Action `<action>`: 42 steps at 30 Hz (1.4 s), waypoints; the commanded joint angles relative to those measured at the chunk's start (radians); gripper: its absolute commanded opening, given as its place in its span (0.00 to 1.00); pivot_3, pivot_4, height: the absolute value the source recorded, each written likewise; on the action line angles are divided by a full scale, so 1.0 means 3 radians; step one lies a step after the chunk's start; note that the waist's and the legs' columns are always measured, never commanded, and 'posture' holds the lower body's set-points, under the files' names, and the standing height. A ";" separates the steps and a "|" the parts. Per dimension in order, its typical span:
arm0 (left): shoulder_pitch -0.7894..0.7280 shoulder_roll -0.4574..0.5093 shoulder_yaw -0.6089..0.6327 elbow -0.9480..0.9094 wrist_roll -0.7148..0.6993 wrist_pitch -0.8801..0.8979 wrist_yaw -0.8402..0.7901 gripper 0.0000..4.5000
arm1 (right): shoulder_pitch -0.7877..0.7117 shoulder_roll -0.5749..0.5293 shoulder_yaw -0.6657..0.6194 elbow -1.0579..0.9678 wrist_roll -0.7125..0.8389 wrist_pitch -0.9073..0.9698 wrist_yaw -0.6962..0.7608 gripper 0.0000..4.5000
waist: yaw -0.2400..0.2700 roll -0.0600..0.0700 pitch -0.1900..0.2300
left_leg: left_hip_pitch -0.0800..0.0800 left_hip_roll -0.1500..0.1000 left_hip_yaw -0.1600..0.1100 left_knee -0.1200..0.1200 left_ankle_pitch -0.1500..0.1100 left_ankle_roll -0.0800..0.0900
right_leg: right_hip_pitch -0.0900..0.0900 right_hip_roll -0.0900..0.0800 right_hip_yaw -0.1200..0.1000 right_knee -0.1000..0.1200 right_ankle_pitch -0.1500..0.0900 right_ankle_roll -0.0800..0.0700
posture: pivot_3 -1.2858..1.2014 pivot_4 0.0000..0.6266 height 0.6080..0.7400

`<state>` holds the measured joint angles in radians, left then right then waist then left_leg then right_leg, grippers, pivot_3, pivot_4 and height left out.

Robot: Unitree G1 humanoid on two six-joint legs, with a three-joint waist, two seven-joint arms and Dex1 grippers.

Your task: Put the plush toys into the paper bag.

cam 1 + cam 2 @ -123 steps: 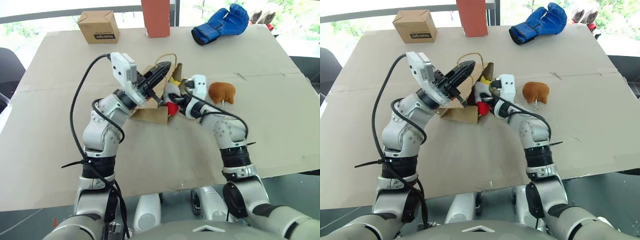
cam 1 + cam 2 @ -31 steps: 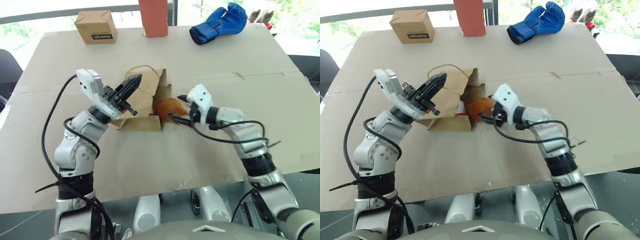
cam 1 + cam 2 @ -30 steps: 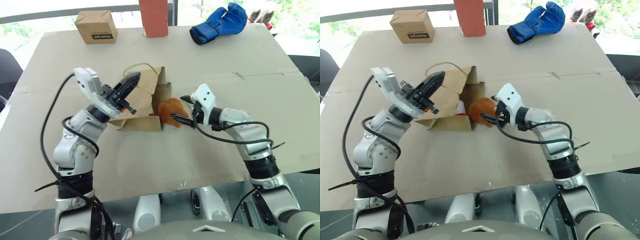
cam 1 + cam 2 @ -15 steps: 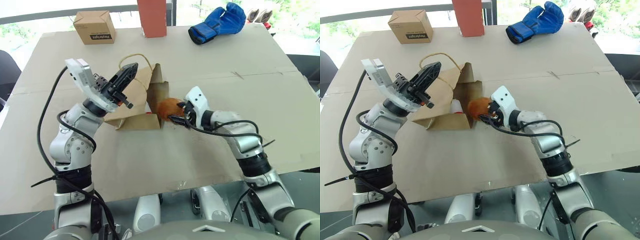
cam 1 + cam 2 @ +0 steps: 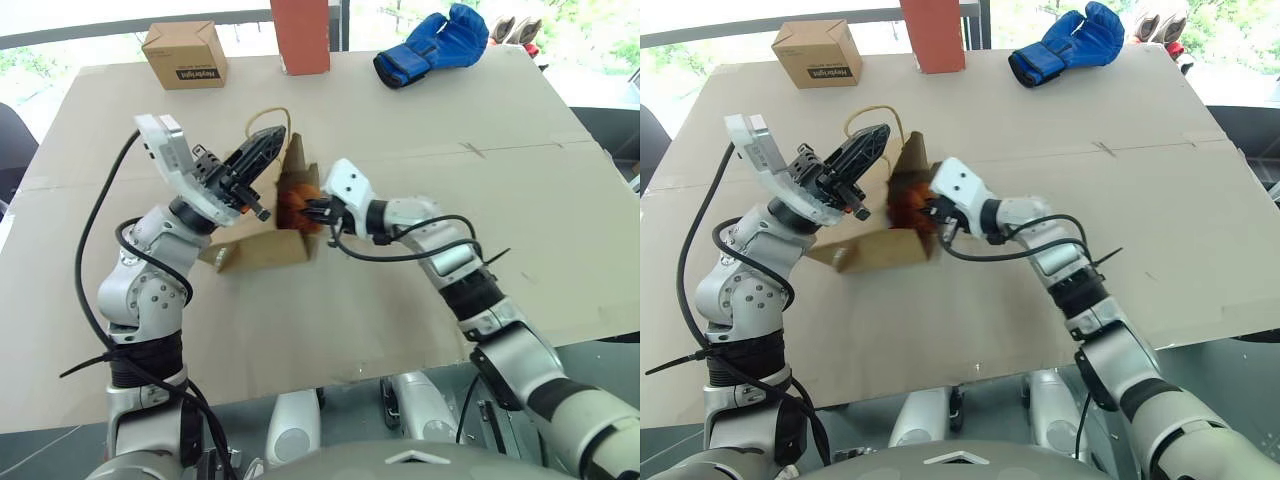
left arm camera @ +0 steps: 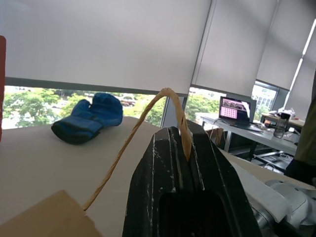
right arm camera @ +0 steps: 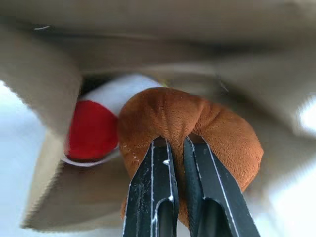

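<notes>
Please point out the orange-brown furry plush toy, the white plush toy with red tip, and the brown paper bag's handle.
Orange-brown furry plush toy (image 7: 197,123), right wrist view, upper fur.
White plush toy with red tip (image 7: 91,128), right wrist view, red tip.
Brown paper bag's handle (image 6: 136,133), left wrist view, twisted loop.

- The brown kraft paper bag lies on its side mid-table.
- In the bag's mouth: the rounded orange-brown furry toy, the elongated white red-tipped toy behind it.
- Behind the bag: small cardboard box far left, blue boxing glove far right.

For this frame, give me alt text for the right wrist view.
The right gripper pinches the orange-brown plush toy at the paper bag mouth. The white plush toy with a red tip lies inside.
</notes>
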<state>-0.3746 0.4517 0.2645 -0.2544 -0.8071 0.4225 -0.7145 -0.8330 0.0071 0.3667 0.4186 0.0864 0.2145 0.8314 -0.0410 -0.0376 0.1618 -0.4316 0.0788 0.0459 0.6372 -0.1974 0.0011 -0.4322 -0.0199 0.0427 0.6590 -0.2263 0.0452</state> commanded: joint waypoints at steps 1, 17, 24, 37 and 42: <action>-0.0047 0.0039 0.0011 -0.0151 -0.0052 -0.0018 -0.0033 0.00 | -0.0207 0.0156 -0.0030 0.0343 0.0014 -0.0342 0.0121 0.01 | 0.0001 0.0000 0.0000 | 0.0000 0.0000 0.0000 0.0000 0.0000 0.0000 | 0.0000 0.0000 0.0000 0.0000 0.0000 0.0000 | 0.52 0.24 1.00; 0.0166 0.0101 0.0136 -0.0233 -0.0431 0.0123 -0.0140 0.00 | -0.0003 0.0249 -0.0165 0.0889 0.0006 -0.0647 0.0350 0.01 | 0.0008 0.0000 0.0001 | 0.0000 0.0000 0.0001 0.0000 0.0000 0.0000 | 0.0000 0.0000 0.0002 0.0000 0.0000 -0.0001 | 0.52 0.24 1.00; 0.0296 0.0161 0.0226 -0.0012 -0.0310 0.0020 -0.0244 0.00 | 0.0410 0.0044 -0.0229 0.0025 0.0036 -0.0326 0.0134 0.57 | 0.0011 0.0000 0.0001 | 0.0000 0.0000 0.0001 0.0001 0.0000 0.0000 | 0.0000 -0.0001 0.0002 0.0001 0.0000 -0.0001 | 0.52 0.24 1.00; 0.0249 0.0161 0.0452 0.0194 -0.0459 -0.0015 -0.0286 0.00 | 0.1250 -0.0401 -0.0870 -0.2119 0.0664 0.2660 -0.0662 0.61 | 0.0034 -0.0002 0.0000 | 0.0001 0.0000 0.0003 0.0001 0.0000 -0.0001 | -0.0001 -0.0003 0.0002 0.0002 -0.0008 -0.0014 | 0.52 0.24 1.00; 0.0234 0.0153 0.0536 0.0183 -0.0548 -0.0002 -0.0217 0.00 | 0.1220 -0.0197 -0.1171 -0.2083 0.0966 0.3238 -0.0903 0.61 | 0.0026 -0.0002 0.0000 | 0.0000 0.0000 0.0003 0.0001 0.0000 -0.0001 | -0.0001 -0.0002 0.0002 0.0001 -0.0008 -0.0014 | 0.52 0.24 1.00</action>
<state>-0.2865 0.4981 0.3965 -0.1751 -0.9458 0.4295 -0.7846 -0.4495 -0.0691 0.0366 -0.1801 0.3283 1.1400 0.5786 -0.0333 -0.0381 0.1618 -0.4315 0.0788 0.0467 0.6374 -0.1974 0.0009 -0.4323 -0.0205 0.0432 0.6594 -0.2286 0.0411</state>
